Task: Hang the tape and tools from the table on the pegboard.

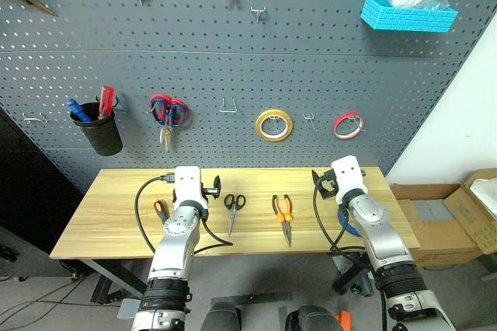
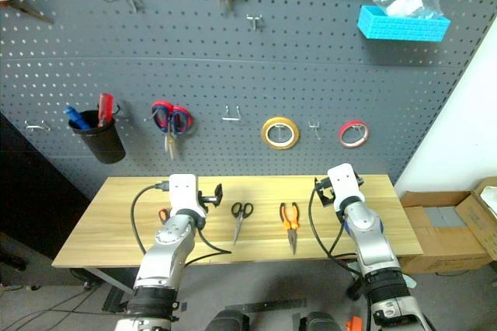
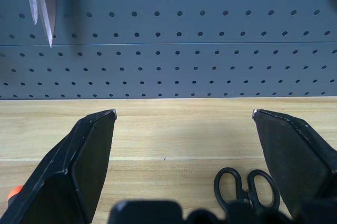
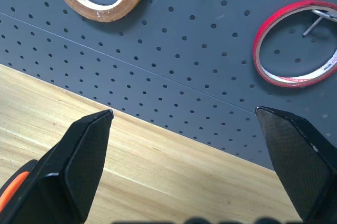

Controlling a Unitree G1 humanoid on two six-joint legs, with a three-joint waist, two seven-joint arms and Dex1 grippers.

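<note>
On the light wood table (image 1: pixel 116 222) lie black-handled scissors (image 1: pixel 233 210) and orange-and-black pliers (image 1: pixel 283 219), both between my two arms. A small orange-handled tool (image 1: pixel 161 210) lies partly hidden beside my left arm. An arc of the blue tape (image 1: pixel 347 224) peeks out from behind my right arm. The dark grey pegboard (image 1: pixel 233 59) stands behind the table. My left gripper (image 3: pixel 184 114) is open and empty above the table, with the scissors' handles (image 3: pixel 245 184) just below it. My right gripper (image 4: pixel 184 111) is also open and empty, facing the pegboard.
On the pegboard hang a yellow tape roll (image 1: pixel 274 124), a red tape roll (image 1: pixel 348 124), red-and-blue scissors (image 1: pixel 168 115), a black cup (image 1: pixel 102 129) and a blue basket (image 1: pixel 408 14). Bare hooks (image 1: pixel 227 106) sit between them. Cardboard boxes (image 1: pixel 450 218) stand right of the table.
</note>
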